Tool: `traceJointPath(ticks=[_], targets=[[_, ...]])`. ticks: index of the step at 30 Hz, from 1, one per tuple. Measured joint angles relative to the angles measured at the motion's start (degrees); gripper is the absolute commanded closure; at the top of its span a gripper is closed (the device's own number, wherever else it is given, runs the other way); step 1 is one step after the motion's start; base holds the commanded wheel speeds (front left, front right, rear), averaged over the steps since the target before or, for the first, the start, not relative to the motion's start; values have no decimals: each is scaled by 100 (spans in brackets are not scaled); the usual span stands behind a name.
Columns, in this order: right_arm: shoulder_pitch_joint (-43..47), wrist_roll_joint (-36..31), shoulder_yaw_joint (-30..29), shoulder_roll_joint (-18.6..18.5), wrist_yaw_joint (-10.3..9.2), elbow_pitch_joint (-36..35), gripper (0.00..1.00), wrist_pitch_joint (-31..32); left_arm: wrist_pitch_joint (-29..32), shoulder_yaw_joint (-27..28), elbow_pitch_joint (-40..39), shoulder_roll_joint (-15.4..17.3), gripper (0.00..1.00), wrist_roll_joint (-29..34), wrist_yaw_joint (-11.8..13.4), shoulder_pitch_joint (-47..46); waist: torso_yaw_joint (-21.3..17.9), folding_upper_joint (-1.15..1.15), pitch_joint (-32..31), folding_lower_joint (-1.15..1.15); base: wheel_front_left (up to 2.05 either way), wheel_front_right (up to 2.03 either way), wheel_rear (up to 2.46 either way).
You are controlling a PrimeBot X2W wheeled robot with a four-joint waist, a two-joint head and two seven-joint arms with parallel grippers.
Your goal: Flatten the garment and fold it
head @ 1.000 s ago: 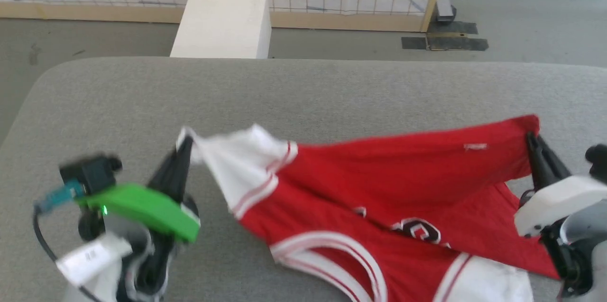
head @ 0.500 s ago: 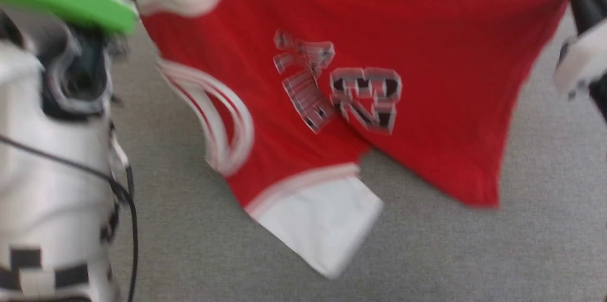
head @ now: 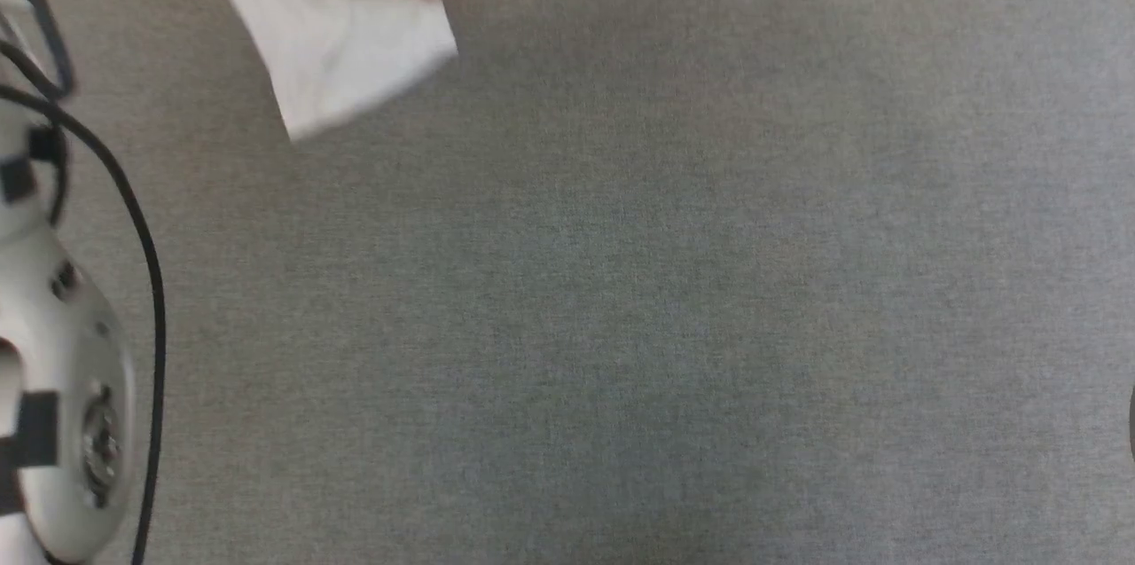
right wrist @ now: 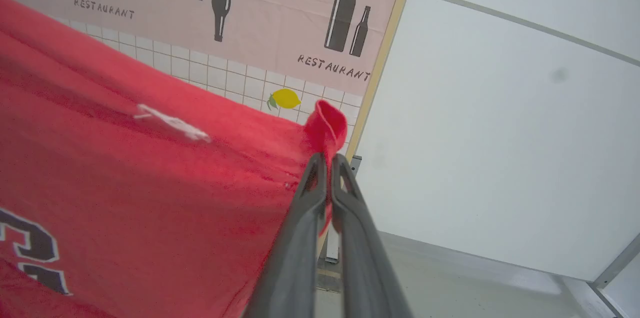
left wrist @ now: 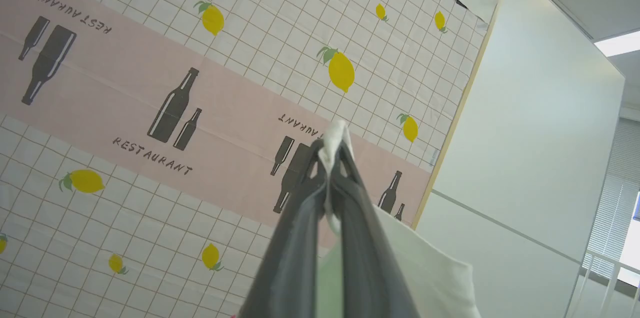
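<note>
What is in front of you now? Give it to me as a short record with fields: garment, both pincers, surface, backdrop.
garment: red jersey with dark white-outlined print, held up by two spots; a white sleeve hangs down in the head view
left pincer: shut on a white bit of the cloth
right pincer: shut on a red corner
grey surface: fabric-covered, beneath the hanging sleeve
backdrop: tile-print screen with lemons, bottles and RESTAURANT lettering

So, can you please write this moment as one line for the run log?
garment: held up over grey surface, unfolded | left gripper: shut on white sleeve | right gripper: shut on red corner
</note>
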Motion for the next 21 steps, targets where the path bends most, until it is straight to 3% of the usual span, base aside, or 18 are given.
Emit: traceJointPath(ticks=[8, 16, 21], targets=[[-103, -171, -62, 191, 0, 548, 100, -738, -459, -112, 401, 121, 100, 64, -478, -9, 28, 0, 124, 0, 0, 0, 0], [1350, 333, 181, 197, 0, 1054, 100, -993, -218, -667, 817, 326, 100, 161, -634, 2210, 165, 0, -286, 0, 0, 0, 0], [2478, 826, 249, 209, 0, 1069, 100, -929, 439, -962, 710, 410, 100, -59, -669, 3785, 238, 0, -646, 0, 0, 0, 0]])
